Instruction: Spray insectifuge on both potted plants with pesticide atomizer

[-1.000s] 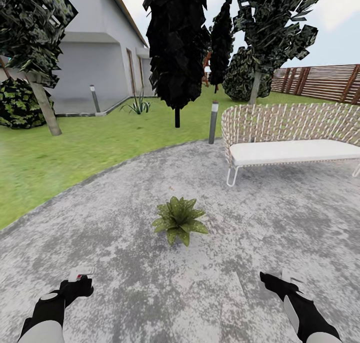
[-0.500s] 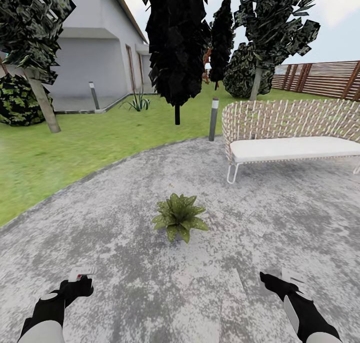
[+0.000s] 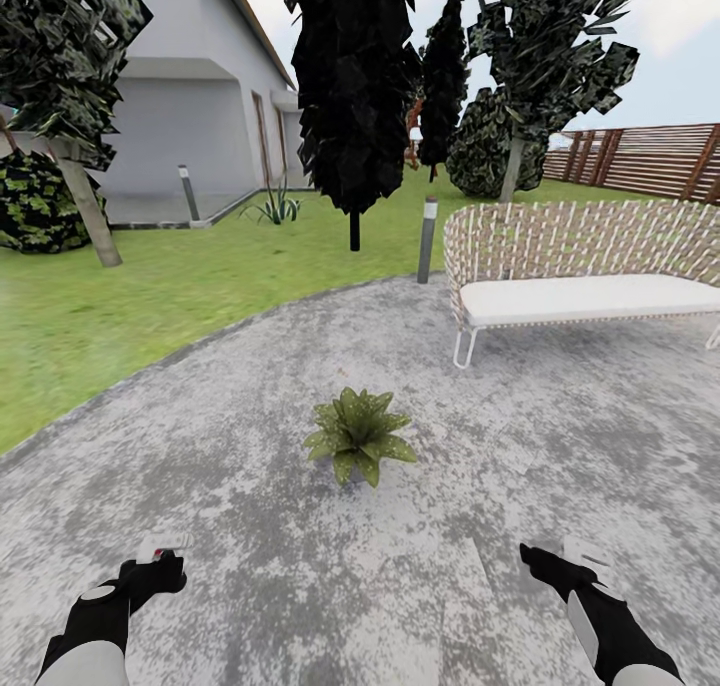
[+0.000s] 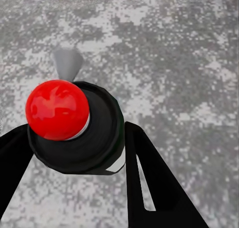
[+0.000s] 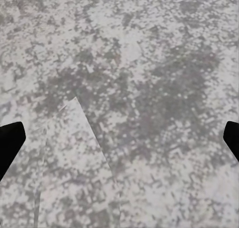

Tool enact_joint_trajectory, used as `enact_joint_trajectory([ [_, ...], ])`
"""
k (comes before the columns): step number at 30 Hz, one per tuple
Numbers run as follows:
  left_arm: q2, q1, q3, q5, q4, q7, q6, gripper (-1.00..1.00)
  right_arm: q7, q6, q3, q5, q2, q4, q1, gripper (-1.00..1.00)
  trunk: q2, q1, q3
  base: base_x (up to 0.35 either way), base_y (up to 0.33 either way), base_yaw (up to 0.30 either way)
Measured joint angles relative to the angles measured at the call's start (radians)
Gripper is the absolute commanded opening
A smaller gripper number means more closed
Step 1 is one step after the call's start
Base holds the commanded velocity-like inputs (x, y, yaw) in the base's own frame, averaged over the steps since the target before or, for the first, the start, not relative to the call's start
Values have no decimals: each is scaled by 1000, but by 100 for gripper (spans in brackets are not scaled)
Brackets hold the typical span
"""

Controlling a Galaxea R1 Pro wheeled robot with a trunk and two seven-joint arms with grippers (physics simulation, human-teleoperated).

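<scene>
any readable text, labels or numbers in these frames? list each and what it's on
None readable in any view.
The pesticide atomizer in the left gripper shows a red ball and dark top, no lettering visible.
The bench, the house wall and the patio carry no signs.

1 potted plant (image 3: 358, 437), 1 bench (image 3: 590, 278), 2 lamp posts (image 3: 428, 240), 2 grippers (image 3: 163, 549)

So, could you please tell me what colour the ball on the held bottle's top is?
Glossy red ball, clearest in the left wrist view.
</scene>
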Motion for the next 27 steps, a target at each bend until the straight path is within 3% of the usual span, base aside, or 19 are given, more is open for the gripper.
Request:
enact_joint_trajectory([
  [11, 0, 0, 0, 0, -1, 0, 0, -100, 0, 0, 0, 0, -1, 0, 0, 100, 0, 0, 17, -35, 30, 0],
  [27, 0, 0, 1, -1, -1, -1, 0, -100, 0, -1, 0, 0, -1, 2, 0, 100, 0, 0, 43, -182, 236, 0],
])
